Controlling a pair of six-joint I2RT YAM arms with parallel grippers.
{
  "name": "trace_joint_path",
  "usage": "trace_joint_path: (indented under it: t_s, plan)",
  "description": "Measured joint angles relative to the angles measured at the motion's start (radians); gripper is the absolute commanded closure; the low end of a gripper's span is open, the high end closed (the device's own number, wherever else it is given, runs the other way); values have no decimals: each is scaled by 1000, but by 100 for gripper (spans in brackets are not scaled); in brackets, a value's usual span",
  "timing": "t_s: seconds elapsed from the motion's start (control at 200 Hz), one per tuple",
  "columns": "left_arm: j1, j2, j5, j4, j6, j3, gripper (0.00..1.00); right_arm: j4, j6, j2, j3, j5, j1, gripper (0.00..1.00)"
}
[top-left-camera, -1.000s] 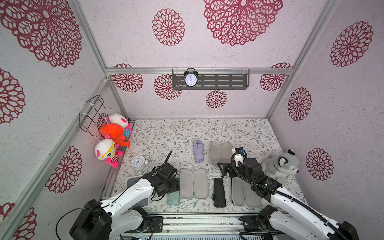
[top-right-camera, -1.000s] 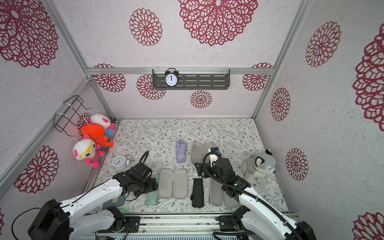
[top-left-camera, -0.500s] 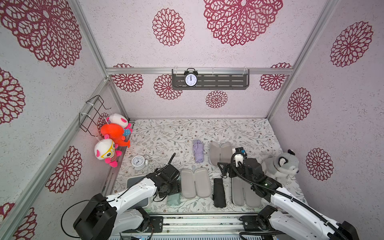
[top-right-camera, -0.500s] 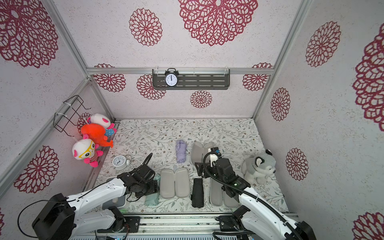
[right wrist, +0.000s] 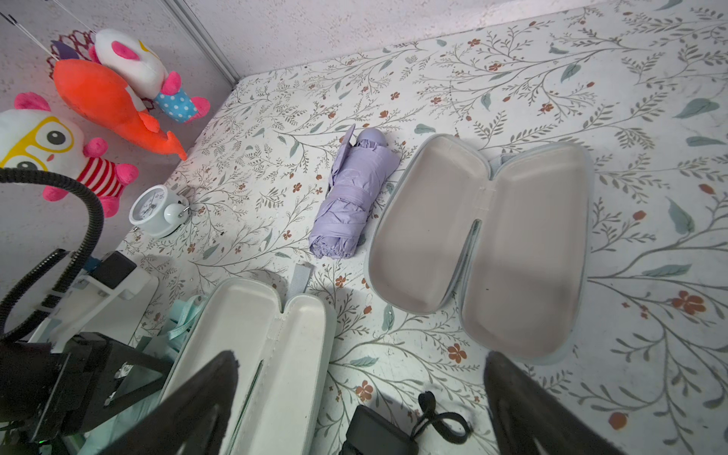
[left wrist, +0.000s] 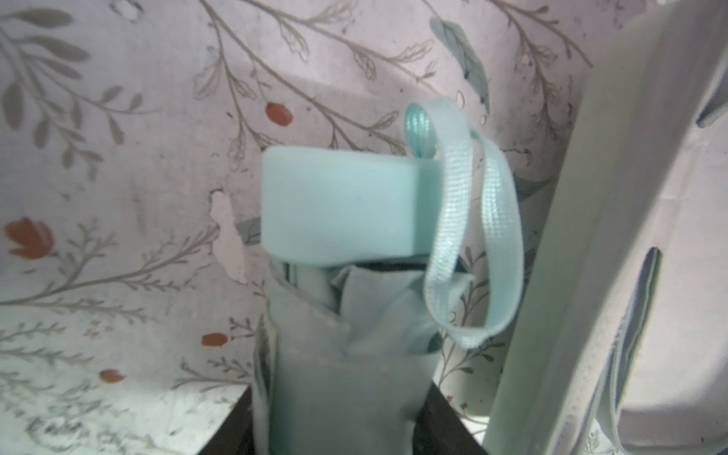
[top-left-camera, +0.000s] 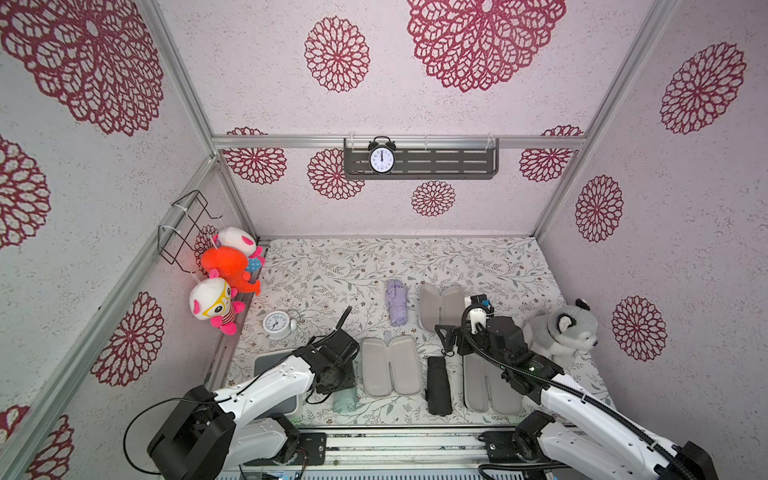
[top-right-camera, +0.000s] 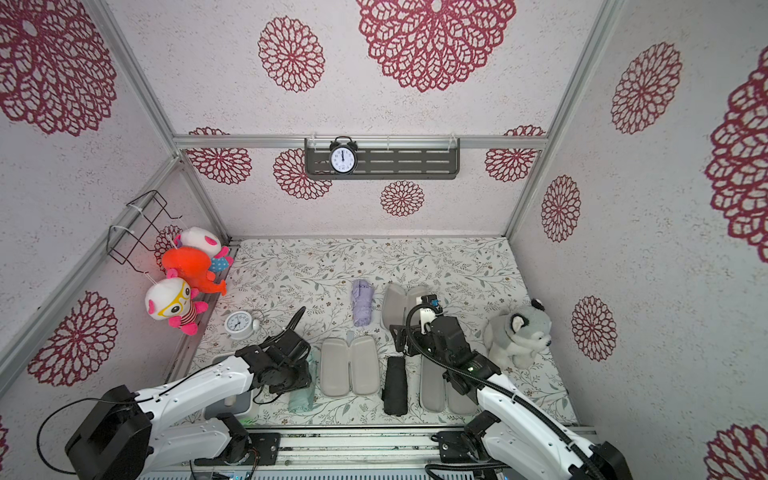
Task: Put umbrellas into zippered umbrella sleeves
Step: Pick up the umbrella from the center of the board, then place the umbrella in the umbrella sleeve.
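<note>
Both top views open on the floral tabletop (top-left-camera: 332,266), and the left hand (top-left-camera: 337,380) is down at the near-left edge, right over the mint green umbrella (top-left-camera: 345,402), whose near end sticks out below it. Just beside it lies the mint green sleeve (top-left-camera: 390,365), spread open with its grey lining up. Next along is the black umbrella (top-left-camera: 438,386), flat on the tabletop, and past it a third sleeve (top-left-camera: 492,384), open too and partly under the right arm. Farther back, the lilac umbrella (top-left-camera: 397,301) sits beside the open light grey sleeve (top-left-camera: 440,305). The right hand (top-left-camera: 449,338) hangs between that sleeve and the black umbrella. A husky plush (top-left-camera: 561,332) sits off to the right.

Over to the left wrist view: dark fingers (left wrist: 443,427) press in on both sides of the mint fabric, so this hand is grasping the mint green umbrella. Its blocky handle points away, the wrist strap (left wrist: 465,236) loops beside it, and the mint green sleeve's rim runs close alongside.

The right wrist view shows two fingers spread wide above the tabletop with nothing between them, so this hand is released. The lilac umbrella and light grey sleeve lie ahead, apart from each other.
</note>
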Motion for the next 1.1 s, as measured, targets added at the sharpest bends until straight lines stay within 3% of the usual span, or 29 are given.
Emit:
trace_joint_path:
  t_s: [0.42,0.775,1.101]
  plan:
    - [-9,-93,-89,-201,4,224,47,48,0,58,-29,-36,0,1]
    - [-165,198,-103,-201,-8,439,46,66,0,164,-29,-69,2,1]
    - [-229,359,-79,-159,-50,465,43,67,0,163,-29,-63,3,1]
